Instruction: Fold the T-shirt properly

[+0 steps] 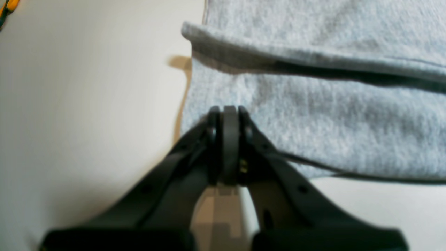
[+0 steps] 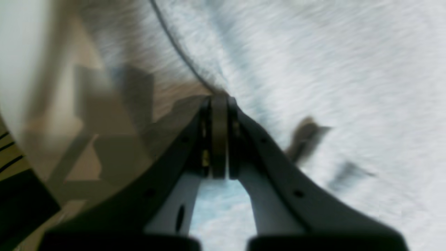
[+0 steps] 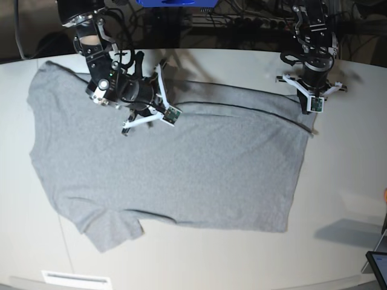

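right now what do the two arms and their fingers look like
Both arms are black and jointed, with exposed cabling. The right gripper and left gripper each have white brackets and a small green circuit board. Up close, the fingers are dark, curved and tapered, with small holes along them.

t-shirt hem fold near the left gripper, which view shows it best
The left wrist view: the T-shirt hem doubles over as a ridge just past the shut left gripper. The base view shows the whole shirt flat on the table, that fold only a thin dark line. The right wrist view gives blurred grey fabric.
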Action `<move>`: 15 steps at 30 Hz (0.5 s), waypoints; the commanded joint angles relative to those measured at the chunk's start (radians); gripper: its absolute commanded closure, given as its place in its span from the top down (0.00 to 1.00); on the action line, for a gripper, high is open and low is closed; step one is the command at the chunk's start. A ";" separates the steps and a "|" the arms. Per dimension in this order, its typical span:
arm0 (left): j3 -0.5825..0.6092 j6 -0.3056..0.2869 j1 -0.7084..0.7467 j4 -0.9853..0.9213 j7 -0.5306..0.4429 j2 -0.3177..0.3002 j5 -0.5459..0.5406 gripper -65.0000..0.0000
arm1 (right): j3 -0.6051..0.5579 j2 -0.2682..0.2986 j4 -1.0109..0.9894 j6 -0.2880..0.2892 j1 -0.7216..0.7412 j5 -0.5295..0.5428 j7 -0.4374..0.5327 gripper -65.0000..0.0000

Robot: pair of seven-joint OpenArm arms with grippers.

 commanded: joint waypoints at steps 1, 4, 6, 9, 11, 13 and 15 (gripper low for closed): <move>-0.004 0.007 0.009 0.000 0.038 -0.008 0.016 0.03 | 0.001 0.001 0.016 -0.001 0.020 0.013 0.017 0.00; -0.004 0.007 0.009 -0.001 0.038 -0.008 0.016 0.03 | 0.001 0.003 0.016 -0.001 0.046 0.013 0.017 0.00; -0.004 0.007 0.009 -0.001 0.038 -0.008 0.016 0.03 | 0.001 0.003 0.016 -0.001 0.060 0.013 0.017 0.00; -0.004 0.007 0.009 -0.001 0.038 -0.008 0.016 0.03 | 0.001 0.003 0.016 -0.001 0.081 0.013 0.017 0.00; -0.004 0.007 0.009 -0.001 0.038 -0.008 0.016 0.03 | 0.001 0.003 0.016 -0.001 0.093 0.013 0.021 0.00; -0.004 0.007 0.009 -0.001 0.038 -0.008 0.016 0.03 | 0.000 0.003 0.018 -0.001 0.107 0.013 0.021 0.00; -0.004 0.007 0.009 -0.001 0.038 -0.008 0.016 0.03 | 0.000 0.003 0.024 -0.001 0.112 0.013 0.017 0.00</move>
